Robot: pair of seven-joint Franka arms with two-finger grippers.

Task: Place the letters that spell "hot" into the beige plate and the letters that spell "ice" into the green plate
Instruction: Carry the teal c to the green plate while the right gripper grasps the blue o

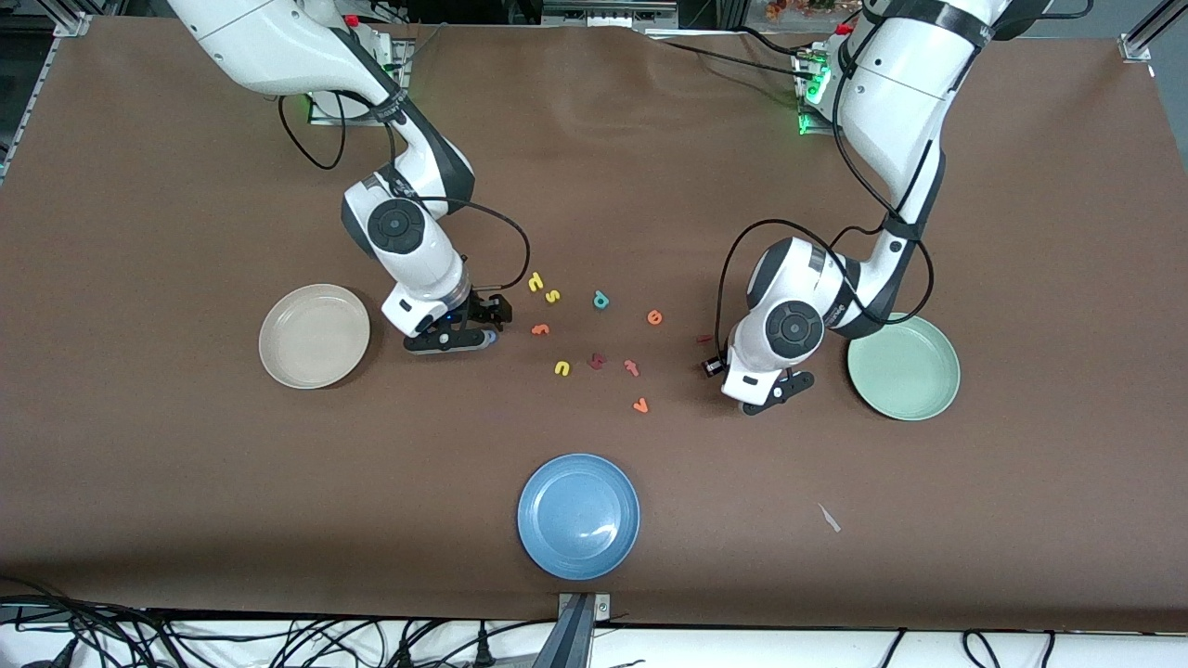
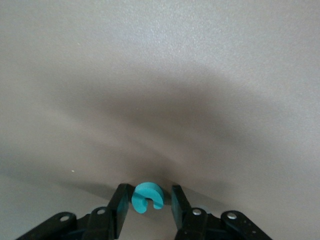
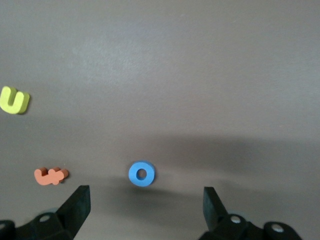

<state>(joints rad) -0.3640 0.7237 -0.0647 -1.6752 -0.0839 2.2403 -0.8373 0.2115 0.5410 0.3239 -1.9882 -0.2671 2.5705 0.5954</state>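
Observation:
My left gripper is down at the table beside the green plate. In the left wrist view its fingers stand close around the teal c: one touches it, and a narrow gap shows at the other. My right gripper is low beside the beige plate, open wide, with the blue o lying on the table just ahead of its fingers. Between the arms lie the yellow h, orange t, orange e and dark red i. Both plates are empty.
Other letters lie in the same cluster: yellow s, teal p, salmon f-like letter, yellow u, larger dark red letter, orange v. A blue plate sits nearer the front camera. A white scrap lies toward the left arm's end.

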